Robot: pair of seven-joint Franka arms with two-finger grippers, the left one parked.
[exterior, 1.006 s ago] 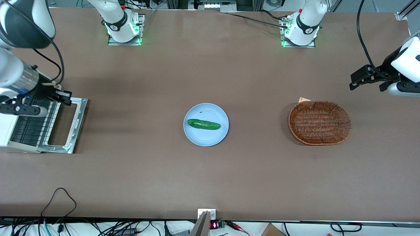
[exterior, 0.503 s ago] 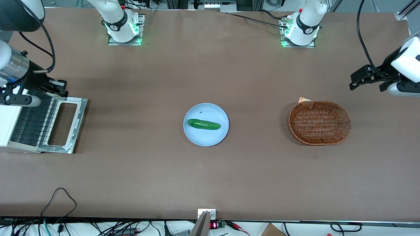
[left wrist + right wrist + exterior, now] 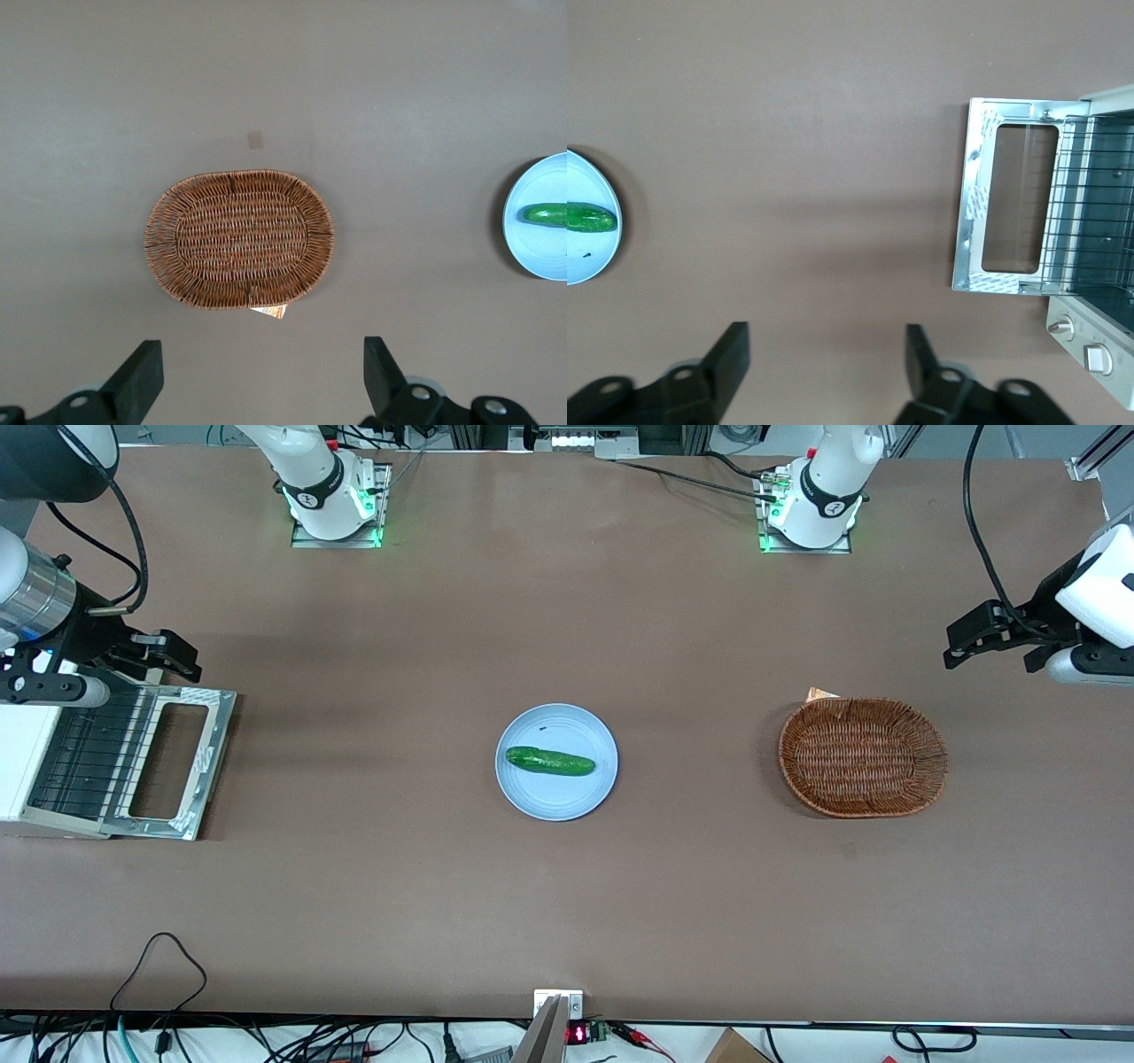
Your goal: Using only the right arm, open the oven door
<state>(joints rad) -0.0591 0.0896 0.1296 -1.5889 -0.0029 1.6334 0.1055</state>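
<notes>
The oven door (image 3: 173, 763) lay flat, fully down; the gripper (image 3: 164, 657) hung above the table beside it, fingers apart, needing only a clean retreat upward.

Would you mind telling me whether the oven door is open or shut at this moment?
Open. The oven door lies flat on the table in front of the oven, wire rack exposed. The gripper, open, is above the table beside it.
</notes>
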